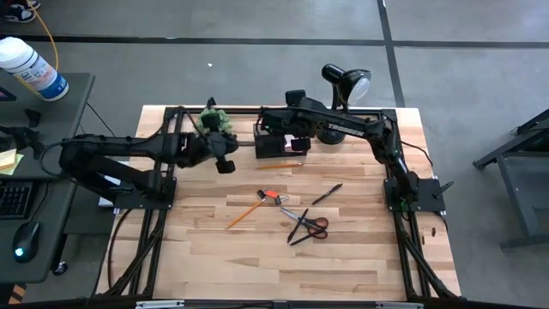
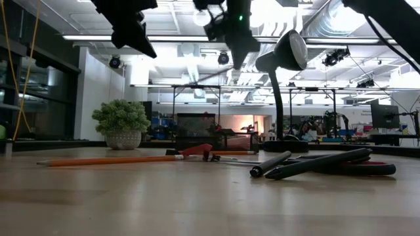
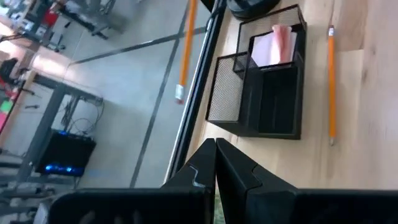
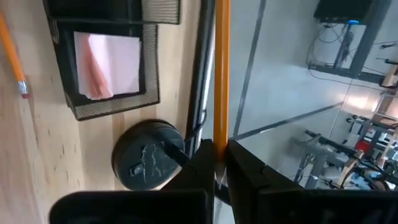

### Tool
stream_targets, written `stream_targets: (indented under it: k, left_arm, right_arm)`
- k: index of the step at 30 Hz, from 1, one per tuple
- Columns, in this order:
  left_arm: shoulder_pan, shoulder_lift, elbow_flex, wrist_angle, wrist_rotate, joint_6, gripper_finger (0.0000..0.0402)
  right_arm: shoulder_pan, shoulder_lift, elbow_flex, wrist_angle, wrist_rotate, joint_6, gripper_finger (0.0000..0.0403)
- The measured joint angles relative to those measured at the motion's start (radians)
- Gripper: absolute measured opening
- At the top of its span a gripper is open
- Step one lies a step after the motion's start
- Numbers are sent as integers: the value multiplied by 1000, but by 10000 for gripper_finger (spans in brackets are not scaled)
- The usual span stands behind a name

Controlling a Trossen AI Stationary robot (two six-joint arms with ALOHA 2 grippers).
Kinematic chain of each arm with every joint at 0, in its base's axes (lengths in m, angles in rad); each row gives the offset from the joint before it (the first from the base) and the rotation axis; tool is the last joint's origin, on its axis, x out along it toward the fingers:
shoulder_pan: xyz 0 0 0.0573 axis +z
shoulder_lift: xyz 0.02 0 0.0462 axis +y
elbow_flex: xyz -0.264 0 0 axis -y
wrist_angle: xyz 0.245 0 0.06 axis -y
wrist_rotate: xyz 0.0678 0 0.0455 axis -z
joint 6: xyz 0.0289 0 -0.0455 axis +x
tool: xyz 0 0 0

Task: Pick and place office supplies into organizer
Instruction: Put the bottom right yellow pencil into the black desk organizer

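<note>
Orange pencil (image 4: 221, 68) clamped in right gripper (image 4: 219, 163), long axis in line with fingers, above organizer (image 1: 276, 144); left gripper (image 3: 215, 155) closed, empty, beside.

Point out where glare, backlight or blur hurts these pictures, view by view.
Low view: bright ceiling lights leave the desk lamp and arms as silhouettes; near tabletop blurred. High view: even light, lamp head reflecting a highlight. Right wrist view: the held orange pencil is soft. Left wrist view: floor beyond the organizer is blurred.
</note>
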Motion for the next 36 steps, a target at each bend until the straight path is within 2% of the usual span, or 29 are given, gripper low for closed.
stream_targets:
  k: [3,8,11,14,17,24,27,30,33,36]
  left_arm:
    - [72,-28,0,28,119,57,1]
    - [178,-71,0,183,363,100,1]
    - [211,-76,0,297,444,110,1]
    - [240,-76,0,414,493,108,5]
    - [264,-76,0,509,527,66,27]
    - [323,-74,0,626,583,-81,115]
    - [334,-74,0,673,583,-177,150]
    - [331,-74,0,743,596,-210,176]
    - [331,-74,0,818,635,-210,191]
    - [331,-74,0,857,647,-214,197]
  right_arm:
    - [6,-38,1,0,0,31,12]
    - [14,-95,1,0,-8,30,12]
    - [15,-110,1,0,-7,49,12]
    - [15,-117,1,0,2,75,12]
    - [11,-132,1,0,19,113,12]
    - [-5,-167,0,102,19,248,12]
    - [-10,-183,0,216,-38,263,12]
    - [-8,-186,0,324,-105,263,12]
    - [-7,-186,0,381,-155,267,12]
    - [-8,-184,0,404,-154,274,12]
